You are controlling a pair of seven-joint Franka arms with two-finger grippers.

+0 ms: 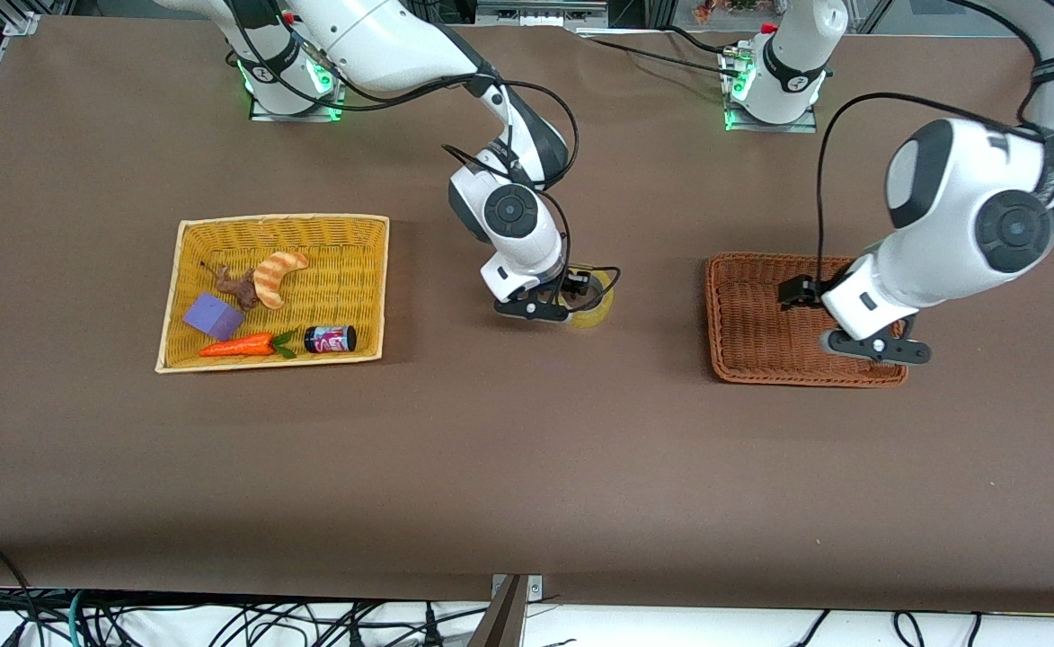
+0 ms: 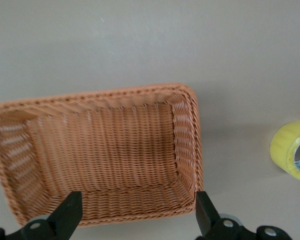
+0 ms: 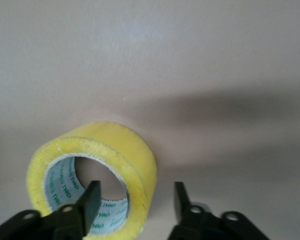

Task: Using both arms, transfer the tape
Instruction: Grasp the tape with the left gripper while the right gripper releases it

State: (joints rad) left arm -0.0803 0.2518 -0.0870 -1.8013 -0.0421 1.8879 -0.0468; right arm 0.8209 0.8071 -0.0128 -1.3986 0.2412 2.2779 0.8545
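The tape [image 3: 95, 180] is straddled by the open right pincer [image 3: 135, 200], apparently across its wall; squeezing should be centred. The open left pincer [image 2: 139, 212] is moving over the brown basket [image 2: 185, 150].

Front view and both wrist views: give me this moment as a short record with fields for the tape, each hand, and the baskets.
tape: yellowish roll lying flat on the bare table between the two baskets
right hand: open, low over the tape, one finger in its hole, the other outside the wall
left hand: open, over the brown basket, holding nothing
brown basket contents: none
yellow basket: toward the right arm's end; holds croissant toy, purple block, carrot, small dark jar
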